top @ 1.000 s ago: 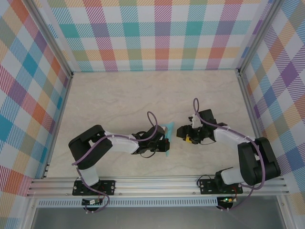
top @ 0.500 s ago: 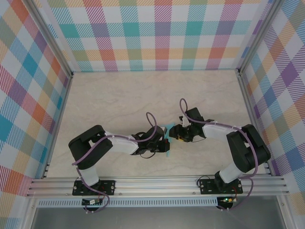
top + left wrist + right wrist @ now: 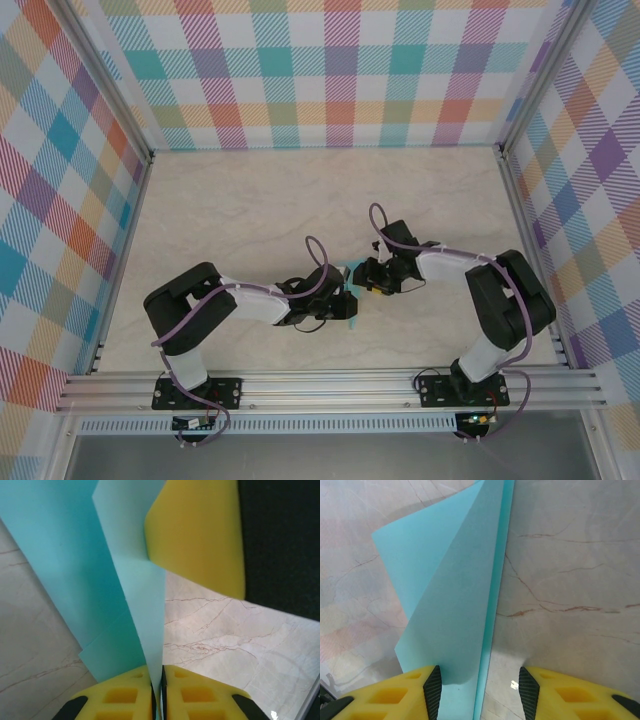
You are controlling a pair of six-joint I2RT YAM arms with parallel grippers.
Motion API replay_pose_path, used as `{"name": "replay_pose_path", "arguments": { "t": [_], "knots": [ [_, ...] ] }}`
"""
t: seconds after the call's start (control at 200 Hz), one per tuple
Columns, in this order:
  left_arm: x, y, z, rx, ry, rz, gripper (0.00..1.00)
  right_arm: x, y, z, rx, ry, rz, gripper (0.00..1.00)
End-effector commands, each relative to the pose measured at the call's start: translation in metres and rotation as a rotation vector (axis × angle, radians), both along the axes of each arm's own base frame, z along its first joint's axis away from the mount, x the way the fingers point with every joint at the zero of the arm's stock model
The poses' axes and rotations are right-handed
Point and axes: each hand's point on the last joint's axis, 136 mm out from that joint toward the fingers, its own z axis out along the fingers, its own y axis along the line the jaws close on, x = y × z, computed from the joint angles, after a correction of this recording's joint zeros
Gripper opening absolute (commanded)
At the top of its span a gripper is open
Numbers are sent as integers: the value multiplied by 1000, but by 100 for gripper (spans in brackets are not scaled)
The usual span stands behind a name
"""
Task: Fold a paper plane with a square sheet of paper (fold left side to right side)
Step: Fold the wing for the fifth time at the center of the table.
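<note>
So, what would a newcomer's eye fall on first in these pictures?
First the folded turquoise paper near the middle of the table, pinched in the left gripper. The right gripper meets it, open, with one finger on either side of the paper's edge. Bright checked walls surround everything.

- paper [image 3: 120, 565]: thin, matt, smooth, light turquoise; creases sharp
- table [image 3: 570, 555]: marble-look top, smooth, faint sheen
- left gripper [image 3: 159, 680], pads [image 3: 192, 682]: yellow, matt, moulded plastic by the look
- rail [image 3: 330, 385]: bare metal, brushed, dull shine
- walls [image 3: 340, 70]: checked print, matt
</note>
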Motion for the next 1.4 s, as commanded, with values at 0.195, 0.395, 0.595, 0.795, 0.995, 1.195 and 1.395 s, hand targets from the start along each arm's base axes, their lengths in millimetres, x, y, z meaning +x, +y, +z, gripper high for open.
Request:
{"name": "replay_pose_path", "arguments": {
  "t": [0.195,0.395,0.595,0.795,0.995,1.195,1.395],
  "knots": [
    [0,8,10,-18,-7,14,21,-5,2,-23,-66,53,10,47],
    [2,7,27,-55,-26,13,29,-6,2,-26,-75,61,13,47],
    [6,16,44,-79,-45,33,39,-7,1,-27,-81,65,15,47],
    [19,49,53,-93,-15,114,45,-6,3,-25,-74,57,19,47],
    [43,46,60,-177,26,135,40,-7,2,-25,-76,58,21,48],
    [60,34,56,-205,54,135,37,-8,3,-26,-81,60,25,48],
    [69,23,46,-245,96,135,32,-9,2,-26,-84,62,28,48]
  ]
}}
